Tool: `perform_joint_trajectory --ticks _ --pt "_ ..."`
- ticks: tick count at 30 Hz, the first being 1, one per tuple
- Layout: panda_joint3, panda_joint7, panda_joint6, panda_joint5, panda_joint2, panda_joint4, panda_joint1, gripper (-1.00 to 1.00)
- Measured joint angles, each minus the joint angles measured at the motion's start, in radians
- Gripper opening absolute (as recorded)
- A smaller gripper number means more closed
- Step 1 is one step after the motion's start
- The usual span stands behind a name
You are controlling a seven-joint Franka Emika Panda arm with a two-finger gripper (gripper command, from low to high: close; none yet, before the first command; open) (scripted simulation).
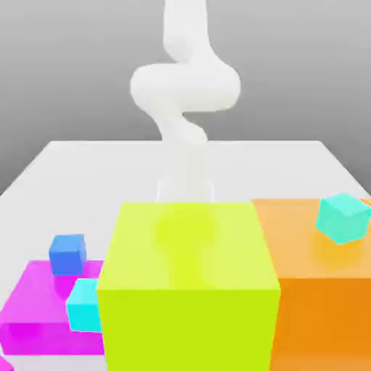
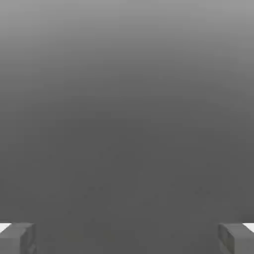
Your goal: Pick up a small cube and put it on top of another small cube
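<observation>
Two fingertips [image 2: 17,238] far apart; gripper [image 2: 127,239] spread wide, holding nothing, touching nothing.

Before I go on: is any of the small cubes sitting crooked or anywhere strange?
Yes: the teal cube on the orange block sits turned cornerwise, but flat. The blue cube and cyan cube on the magenta slab look square.

We look in the exterior view from low and close in front, facing the white robot arm [image 1: 185,94] at twelve o'clock across the pale grey table [image 1: 87,163]. The big lime-yellow block [image 1: 188,290] sits nearest us. In the hand view we face a plain grey ground, with two grey fingertips [image 2: 17,238] far apart at the frame's corners. We find no common part.
</observation>
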Motion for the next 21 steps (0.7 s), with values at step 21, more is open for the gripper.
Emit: perform_joint_trajectory --ticks 21 --pt "-0.241 -0.143 0.09 0.295 0.765 0.153 -0.043 0.0"
